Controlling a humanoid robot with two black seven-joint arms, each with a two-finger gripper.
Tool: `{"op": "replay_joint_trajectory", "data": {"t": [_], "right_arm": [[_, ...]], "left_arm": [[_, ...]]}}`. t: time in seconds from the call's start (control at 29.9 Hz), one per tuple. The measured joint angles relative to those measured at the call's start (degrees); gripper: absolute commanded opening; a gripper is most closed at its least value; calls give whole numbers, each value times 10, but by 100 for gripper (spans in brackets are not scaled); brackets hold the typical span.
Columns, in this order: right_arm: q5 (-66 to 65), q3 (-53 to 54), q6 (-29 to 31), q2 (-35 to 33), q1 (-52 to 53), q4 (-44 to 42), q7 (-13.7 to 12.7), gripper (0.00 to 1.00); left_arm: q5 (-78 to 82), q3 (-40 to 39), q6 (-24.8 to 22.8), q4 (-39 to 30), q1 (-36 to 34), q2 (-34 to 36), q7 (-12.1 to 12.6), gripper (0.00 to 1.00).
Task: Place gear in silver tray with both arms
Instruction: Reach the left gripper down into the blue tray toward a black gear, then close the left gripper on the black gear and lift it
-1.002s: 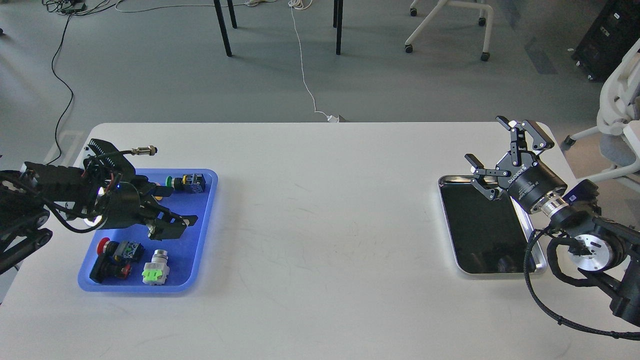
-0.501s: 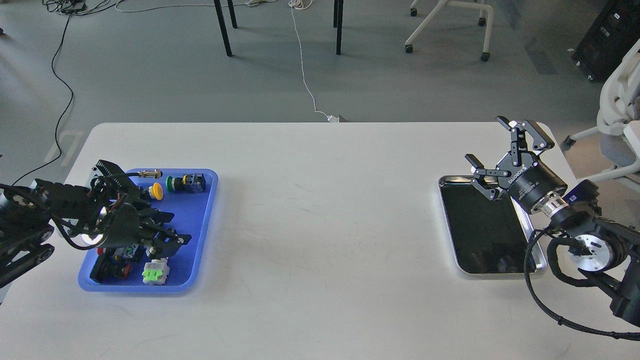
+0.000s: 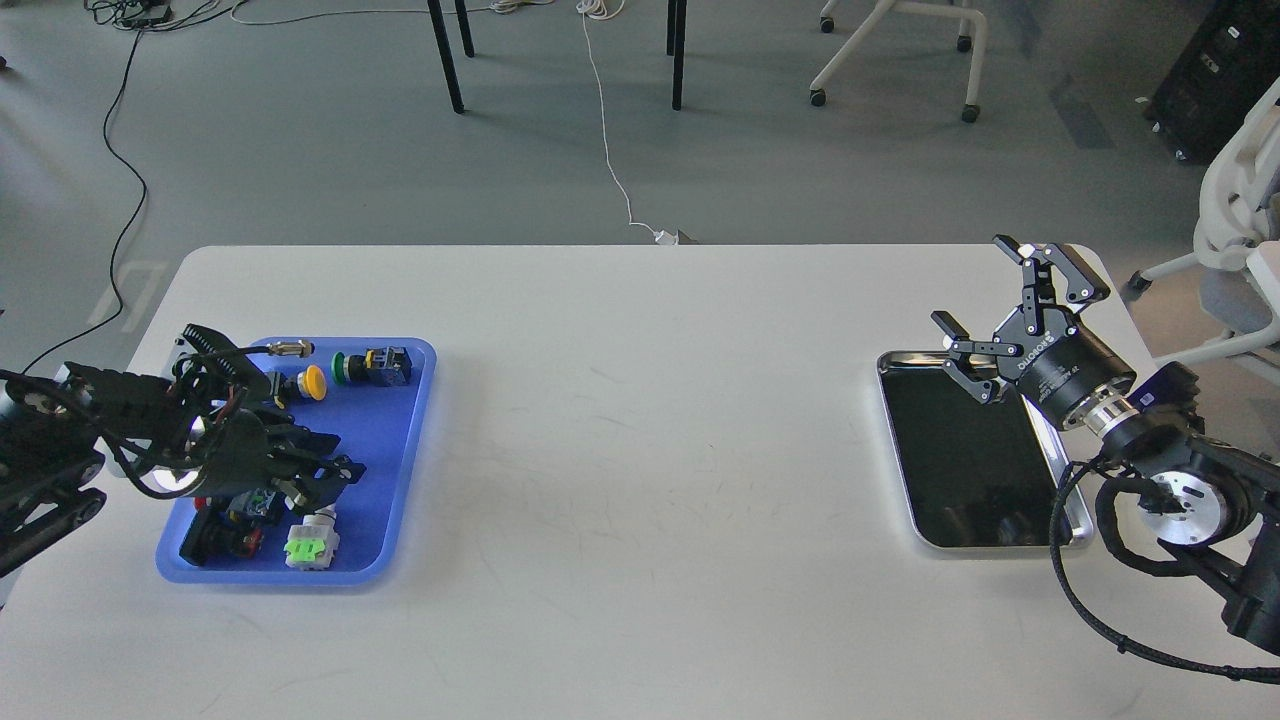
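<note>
blue tray (image 3: pixel 400 440), silver tray (image 3: pixel 1055 470)

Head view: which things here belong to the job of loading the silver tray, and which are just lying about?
Job:
silver tray, nothing in it
blue tray holding the parts
green and white switch under the left gripper
right gripper, open over the silver tray's far end

Lying about:
white cable on the floor
chairs beyond the table

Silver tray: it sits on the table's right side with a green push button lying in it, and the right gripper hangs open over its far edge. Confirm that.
Not quite. The head view shows the silver tray with nothing in it; only its dark bottom shows. The rest holds: it sits on the right side of the table, and the right gripper hangs open over its far edge.
</note>
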Motion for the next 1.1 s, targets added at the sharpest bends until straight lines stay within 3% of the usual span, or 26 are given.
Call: {"op": "replay_joint_trajectory", "data": {"t": [0.6,0.84,1.1], "right_arm": [[0,1,0,2,0,-1,0,99],[0,1,0,2,0,-1,0,99],[0,1,0,2,0,-2,0,99]], "left_arm": [[0,2,5,35,1,-10,0,47],[0,3,5,37,1,-10,0,39],[0,4,5,37,2,-9,0,38]]}}
